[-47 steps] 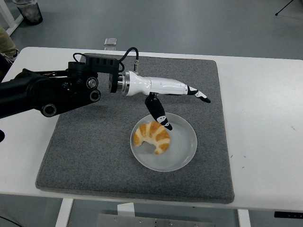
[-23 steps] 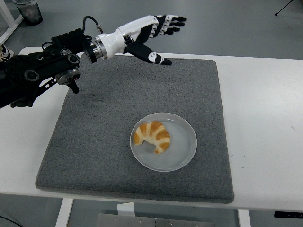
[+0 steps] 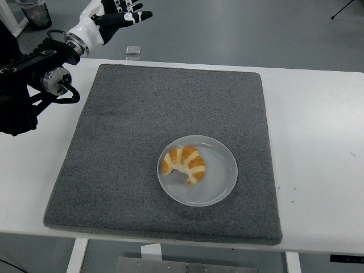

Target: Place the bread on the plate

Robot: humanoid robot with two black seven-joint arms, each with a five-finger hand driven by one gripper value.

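The croissant (image 3: 183,164) lies on the round white plate (image 3: 219,181), toward the plate's left side, with nothing touching it. The plate sits on a grey felt mat (image 3: 125,125), in the mat's near right part, and the mat covers the middle of the white table (image 3: 318,125). The left hand (image 3: 115,14) hangs in the air past the table's far left corner, well apart from the plate, its fingers spread and empty.
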